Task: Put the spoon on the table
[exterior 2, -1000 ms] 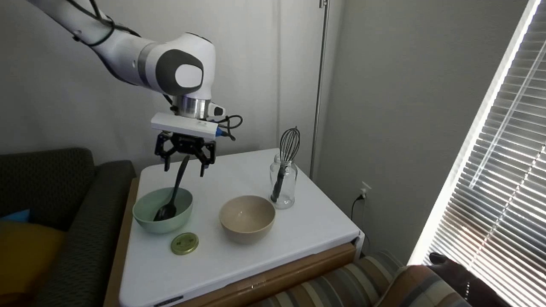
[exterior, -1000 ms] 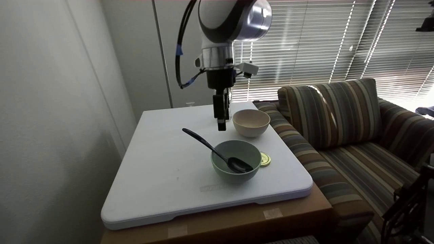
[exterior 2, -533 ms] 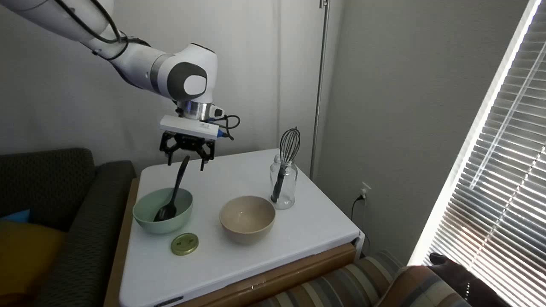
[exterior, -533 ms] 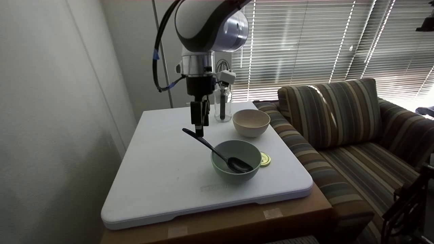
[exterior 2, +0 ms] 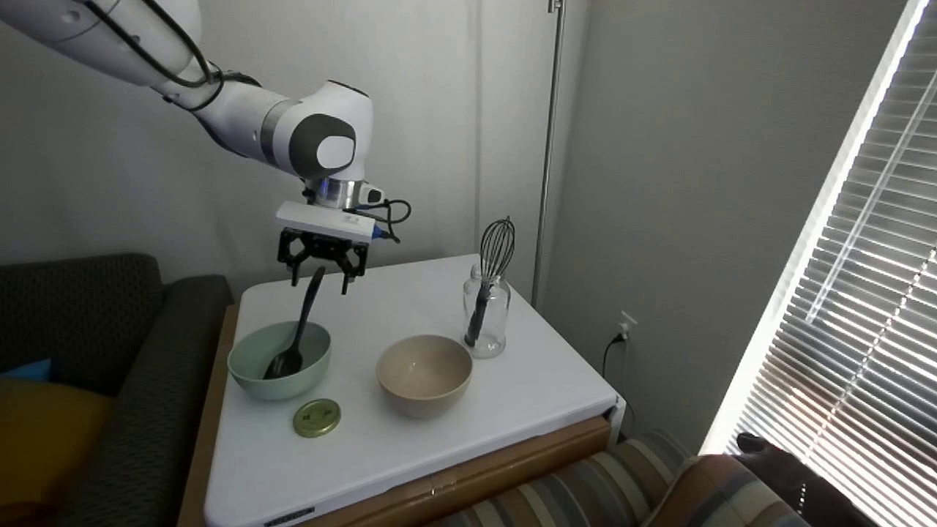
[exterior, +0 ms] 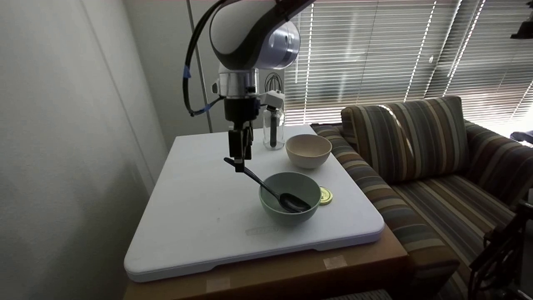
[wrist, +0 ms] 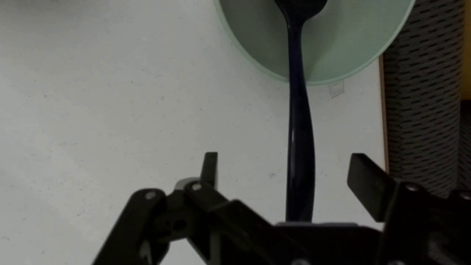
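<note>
The black spoon leans in the green bowl, head inside, long handle sticking out over the rim. Both also show in an exterior view, the spoon and the bowl. The bowl stands on the white table. My gripper is open at the free end of the handle. In the wrist view the handle runs between the two spread fingers, with a gap on both sides. The handle's end is hidden behind the gripper body there.
A beige bowl and a glass jar holding a whisk stand on the table. A gold-green lid lies by the green bowl. A striped sofa adjoins one table side, a wall another.
My gripper has moved left and down in an exterior view, coming over the spoon's handle end; the last half second shows only a small shift. The spoon and bowls have not moved.
</note>
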Controlling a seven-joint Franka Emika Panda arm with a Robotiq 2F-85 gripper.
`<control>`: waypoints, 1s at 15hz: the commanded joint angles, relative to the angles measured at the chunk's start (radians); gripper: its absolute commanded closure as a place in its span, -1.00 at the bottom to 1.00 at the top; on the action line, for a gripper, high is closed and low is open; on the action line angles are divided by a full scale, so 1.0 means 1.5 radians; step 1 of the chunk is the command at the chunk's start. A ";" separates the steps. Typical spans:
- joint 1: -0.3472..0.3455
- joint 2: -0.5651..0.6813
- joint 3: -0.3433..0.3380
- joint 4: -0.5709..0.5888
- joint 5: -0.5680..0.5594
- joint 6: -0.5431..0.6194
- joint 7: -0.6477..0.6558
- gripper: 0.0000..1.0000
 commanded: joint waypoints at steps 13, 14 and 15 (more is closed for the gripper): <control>0.011 -0.001 0.009 -0.004 -0.012 -0.004 0.011 0.98; 0.011 -0.006 0.009 -0.004 -0.014 -0.005 0.011 0.96; 0.013 -0.009 0.009 -0.004 -0.017 -0.005 0.011 0.96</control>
